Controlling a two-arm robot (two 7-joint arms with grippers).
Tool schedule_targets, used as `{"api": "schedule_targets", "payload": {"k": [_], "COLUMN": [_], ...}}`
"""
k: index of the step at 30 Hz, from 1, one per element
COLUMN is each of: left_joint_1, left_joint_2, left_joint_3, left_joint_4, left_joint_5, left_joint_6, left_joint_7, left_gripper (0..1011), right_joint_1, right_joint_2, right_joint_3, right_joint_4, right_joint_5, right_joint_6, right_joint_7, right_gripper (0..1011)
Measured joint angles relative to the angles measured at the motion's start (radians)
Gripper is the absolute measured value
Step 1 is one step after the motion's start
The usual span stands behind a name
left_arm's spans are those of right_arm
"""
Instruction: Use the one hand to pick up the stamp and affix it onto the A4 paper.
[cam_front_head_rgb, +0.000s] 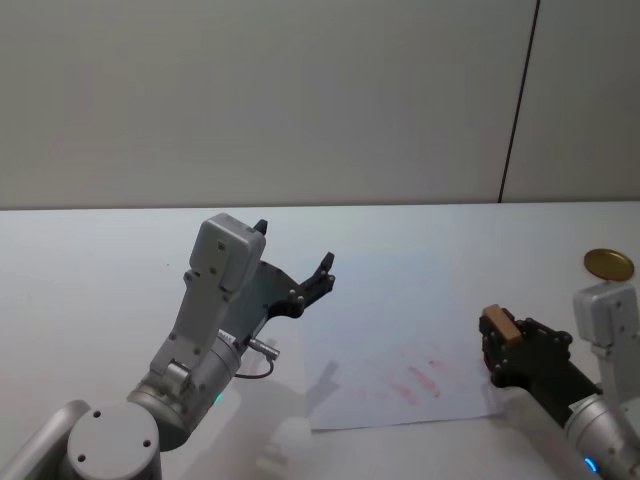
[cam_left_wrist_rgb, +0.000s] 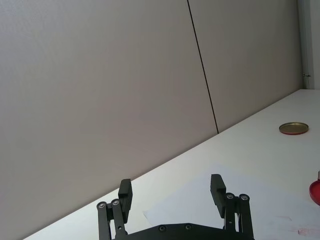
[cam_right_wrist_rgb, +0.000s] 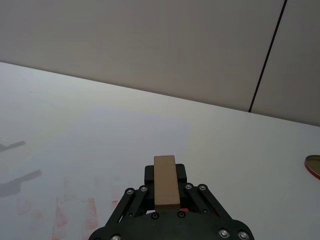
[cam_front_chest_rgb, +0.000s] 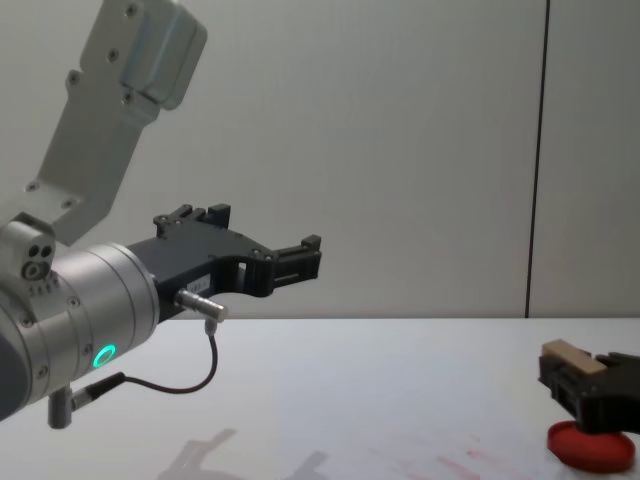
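The stamp (cam_front_head_rgb: 498, 325), a tan wooden block, stands upright between the jaws of my right gripper (cam_front_head_rgb: 497, 337), which is shut on it just off the right edge of the A4 paper (cam_front_head_rgb: 390, 375). From the side, the stamp (cam_front_chest_rgb: 567, 354) and right gripper (cam_front_chest_rgb: 585, 385) hover just above a flat red disc (cam_front_chest_rgb: 590, 446). In the right wrist view the stamp (cam_right_wrist_rgb: 166, 182) points toward the paper (cam_right_wrist_rgb: 75, 200), which has red smudges. My left gripper (cam_front_head_rgb: 295, 247) is raised above the table to the left of the paper, open and holding nothing; its fingers (cam_left_wrist_rgb: 125, 194) are spread wide.
A round gold lid (cam_front_head_rgb: 608, 264) lies on the white table (cam_front_head_rgb: 90, 260) at the far right, behind my right arm. A grey wall runs along the table's back edge. A cable hangs under my left wrist (cam_front_chest_rgb: 190, 385).
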Motion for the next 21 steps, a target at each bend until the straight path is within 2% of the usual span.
{"api": "schedule_targets", "payload": {"k": [21], "left_joint_1": [0.0], "left_joint_2": [0.0], "left_joint_3": [0.0], "left_joint_4": [0.0], "left_joint_5": [0.0], "left_joint_6": [0.0], "left_joint_7": [0.0], "left_gripper": [993], "right_joint_1": [0.051], "right_joint_2": [0.006], "right_joint_3": [0.028], "right_joint_4": [0.103], "right_joint_5": [0.016], "right_joint_6": [0.033], "right_joint_7": [0.018], "right_gripper": [220]}}
